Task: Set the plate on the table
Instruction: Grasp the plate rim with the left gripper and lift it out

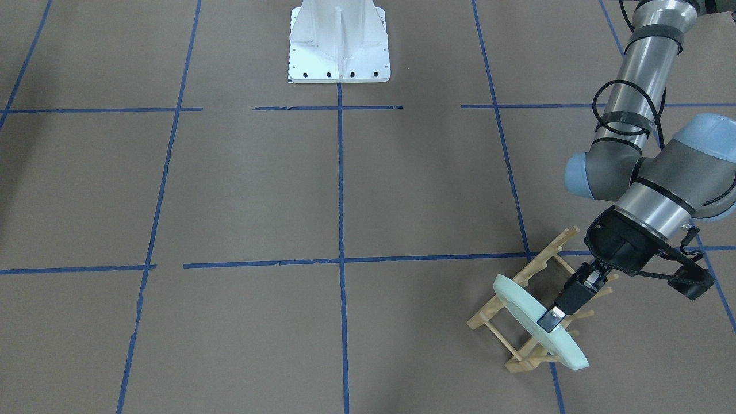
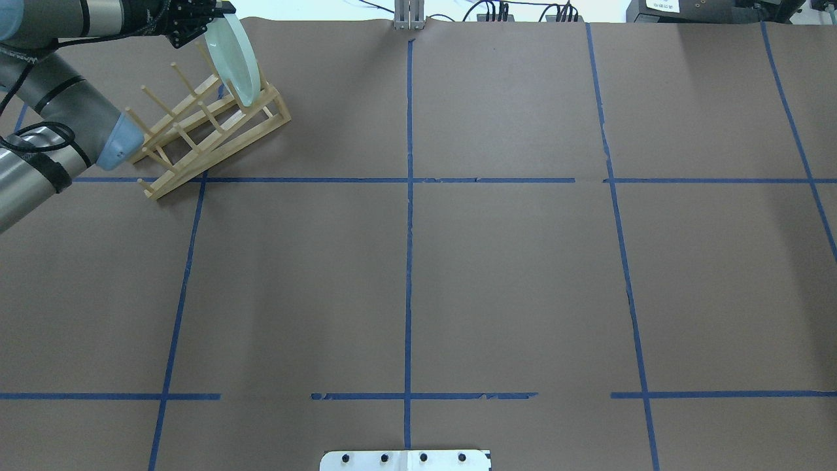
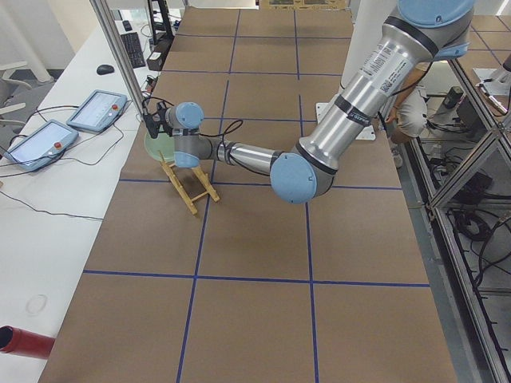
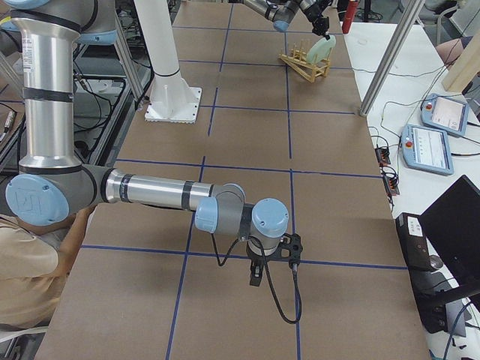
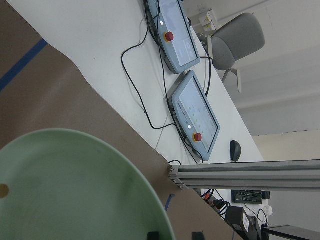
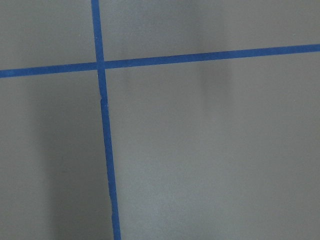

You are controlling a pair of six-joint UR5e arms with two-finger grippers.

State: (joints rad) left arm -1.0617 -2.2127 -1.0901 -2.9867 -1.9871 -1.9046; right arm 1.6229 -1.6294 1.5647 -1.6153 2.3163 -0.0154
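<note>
At the wooden rack (image 1: 487,315), the left gripper (image 1: 551,319) clamps the plate (image 1: 517,301).

The plate (image 5: 75,190) runs off the left wrist view's bottom and left edges, and from the front it hides one finger of the left gripper (image 1: 550,322). The right gripper (image 4: 254,277) shows too small to judge its jaws.

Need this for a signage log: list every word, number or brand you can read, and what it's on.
None can be read.
Left arm's strip label: blurred.
Box sticker: too small.
Pendant screens: blurred.
</note>
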